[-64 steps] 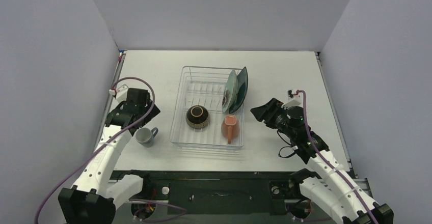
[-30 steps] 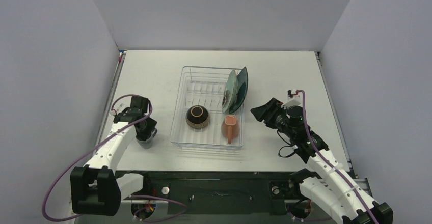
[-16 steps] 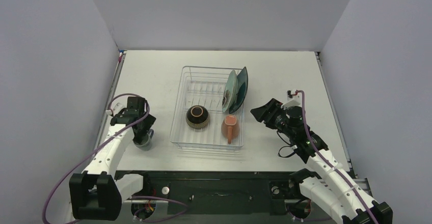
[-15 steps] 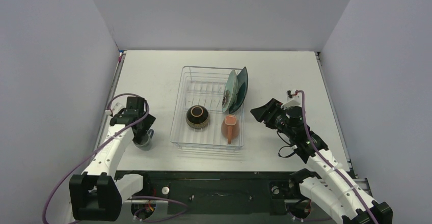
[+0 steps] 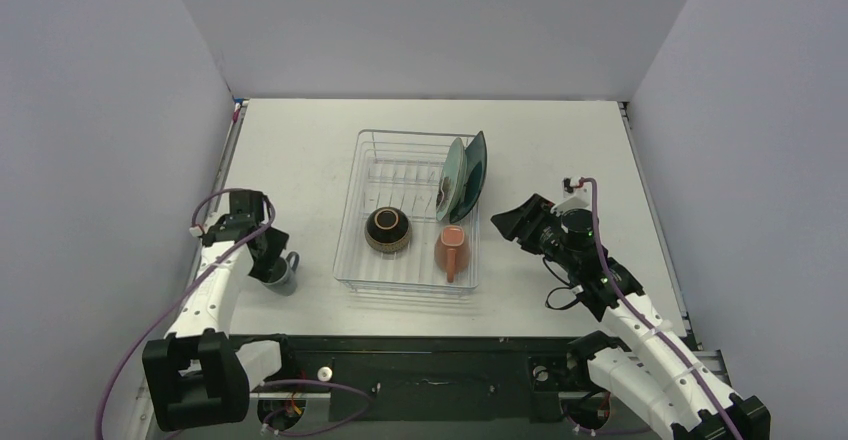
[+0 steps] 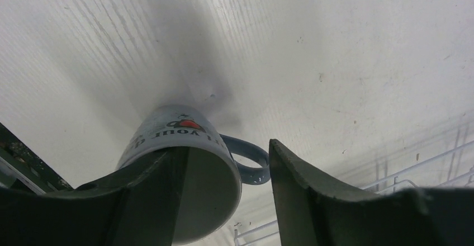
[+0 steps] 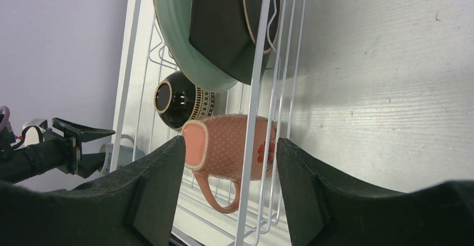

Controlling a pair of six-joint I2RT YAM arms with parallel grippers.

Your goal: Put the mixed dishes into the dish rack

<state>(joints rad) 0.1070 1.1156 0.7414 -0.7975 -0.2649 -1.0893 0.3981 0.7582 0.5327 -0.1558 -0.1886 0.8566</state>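
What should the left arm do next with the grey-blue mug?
Probably shut the left gripper on the grey-blue mug. Its jaws stand open at the mug's mouth: one finger overlaps the opening, the other sits outside, past the handle. The mug stands on the table left of the dish rack, the only dish outside it.

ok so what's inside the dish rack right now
Standing in its far right: pale teal plate, partly covering the dark teal plate. Nearer: brown bowl, and salmon mug upside down.
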